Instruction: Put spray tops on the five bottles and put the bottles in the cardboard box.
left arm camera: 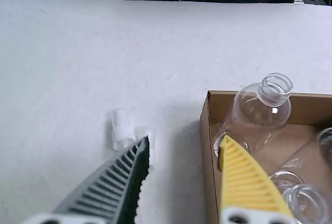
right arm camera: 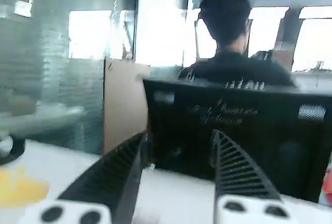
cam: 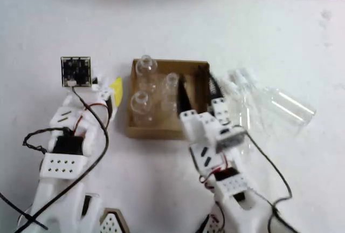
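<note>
My left pincer [left arm camera: 184, 143] stands apart with nothing between its fingers, low over the table [left arm camera: 104, 53], just at 9 o'clock of the cardboard box [left arm camera: 206, 146]. Just beyond it a clear spray top [left arm camera: 123, 128] lies on the table. My right pincer [right arm camera: 179, 135] also gapes, empty, raised over the box's 3 o'clock side. Three topless bottles [cam: 140, 103] stand upright in the box. Another bottle [cam: 288, 106] lies on its side farther out at 3 o'clock.
</note>
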`<action>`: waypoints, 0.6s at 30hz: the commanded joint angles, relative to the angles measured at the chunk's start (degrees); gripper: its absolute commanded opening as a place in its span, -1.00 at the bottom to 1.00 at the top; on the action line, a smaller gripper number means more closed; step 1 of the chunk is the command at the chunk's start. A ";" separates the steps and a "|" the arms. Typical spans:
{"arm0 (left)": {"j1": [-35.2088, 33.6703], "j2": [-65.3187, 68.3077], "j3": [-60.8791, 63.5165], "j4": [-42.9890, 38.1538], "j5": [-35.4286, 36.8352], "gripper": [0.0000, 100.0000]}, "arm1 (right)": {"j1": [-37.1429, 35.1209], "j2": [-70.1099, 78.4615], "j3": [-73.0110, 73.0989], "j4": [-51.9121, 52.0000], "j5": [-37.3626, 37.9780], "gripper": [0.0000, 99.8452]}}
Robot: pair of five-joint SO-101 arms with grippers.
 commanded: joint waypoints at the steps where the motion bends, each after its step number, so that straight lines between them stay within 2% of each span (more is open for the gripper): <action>1: -0.75 -1.45 -0.70 -1.58 0.53 -0.59 | 5.58 -7.52 1.14 4.62 0.18 -0.68; 11: -0.75 -1.45 -0.53 -1.58 0.44 -0.59 | 22.99 -26.59 2.11 27.91 -0.26 -0.69; 15: -0.75 -1.45 -0.53 -1.58 0.44 -0.59 | 28.62 -35.12 2.20 43.74 -0.35 -0.69; 18: -0.75 -1.45 -0.44 -1.58 0.44 -0.59 | 30.20 -41.27 2.20 57.54 -0.35 -0.68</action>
